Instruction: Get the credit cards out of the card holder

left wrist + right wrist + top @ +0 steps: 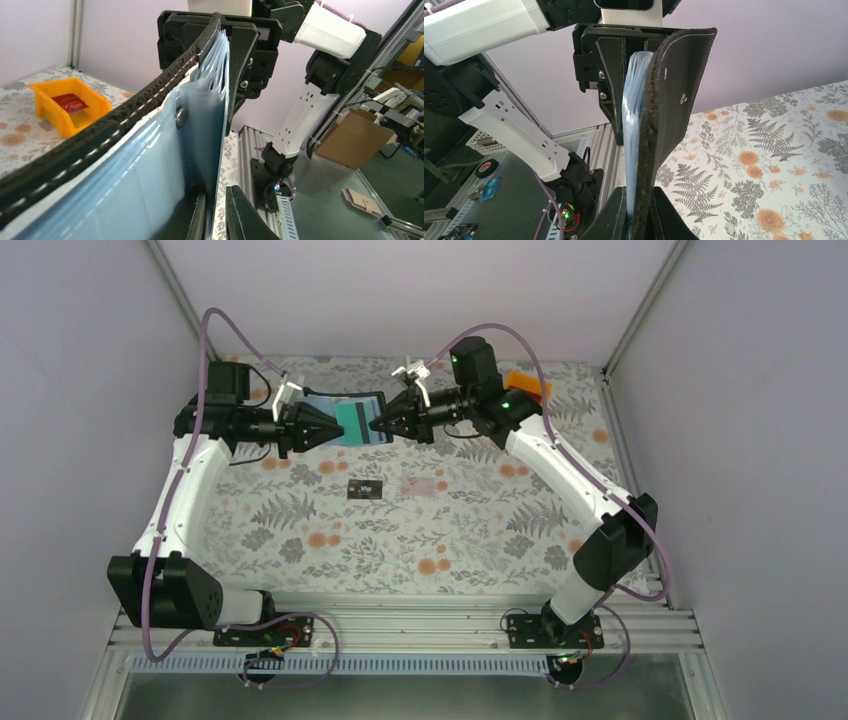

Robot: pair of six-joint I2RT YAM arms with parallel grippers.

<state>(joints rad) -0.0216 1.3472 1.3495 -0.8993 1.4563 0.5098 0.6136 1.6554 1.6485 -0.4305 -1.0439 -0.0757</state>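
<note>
Card holder [674, 100] is up off the counter [480, 530], stretched between the two arms. It is open, with the black stitched cover on one face and bluish clear sleeves [125, 170] fanned on the other.

Left jaws: narrow, pinched on the sleeve edge at the holder's left end. In the left wrist view the plastic runs straight down between the two fingers [245, 212].

Right jaws: narrow, clamped on the holder's opposite end. In the right wrist view the black cover and the sleeve pack are both nipped between the fingers [611, 220].

The two pairs of jaws face each other with the holder spanning the gap between them.

Teal-green card [352, 421] is in the holder, showing in the stretch between the jaws.

Black card [365, 489] lies flat on the counter, near the holder on the side toward the arm bases. Pale pink card [424, 486] lies on the counter too, beside the black one and farther from the holder, on the right arm's side.

Orange bin [82, 124] stands beyond the holder's right end, past the right jaws, with a red card [70, 102] inside.
</note>
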